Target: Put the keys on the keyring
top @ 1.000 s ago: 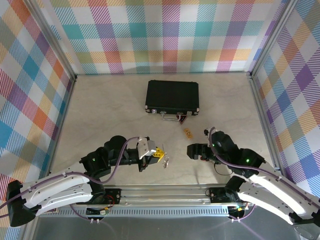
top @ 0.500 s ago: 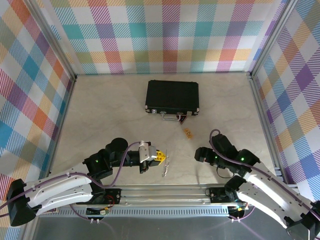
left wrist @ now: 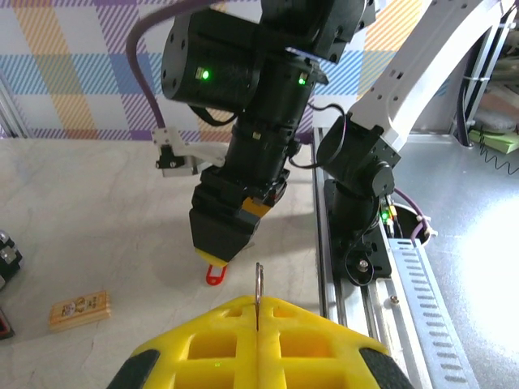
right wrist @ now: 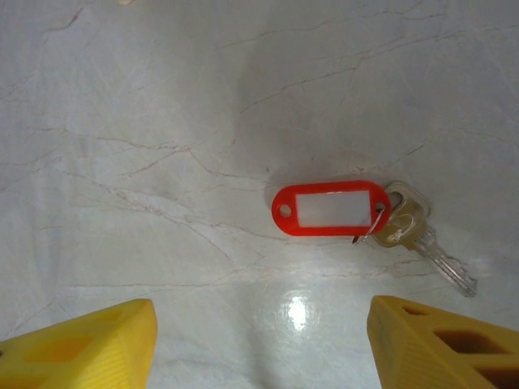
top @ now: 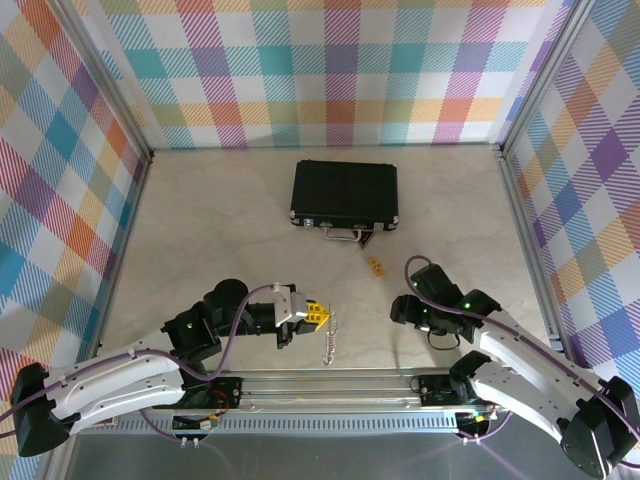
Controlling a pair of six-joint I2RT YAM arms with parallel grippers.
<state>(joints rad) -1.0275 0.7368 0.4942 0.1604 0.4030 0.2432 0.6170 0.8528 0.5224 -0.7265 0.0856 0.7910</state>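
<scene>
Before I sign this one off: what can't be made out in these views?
- Right wrist view: the right gripper's fingertips are in view near the bottom corners, but their height above the key is unclear.
- Left wrist view: the keyring stands edge-on, a thin sliver above the left gripper; its shape is hidden.
- Left wrist view: the right gripper covers the key; just the red tag's end pokes out.
- Top view: keyring too small to read its teeth.
</scene>
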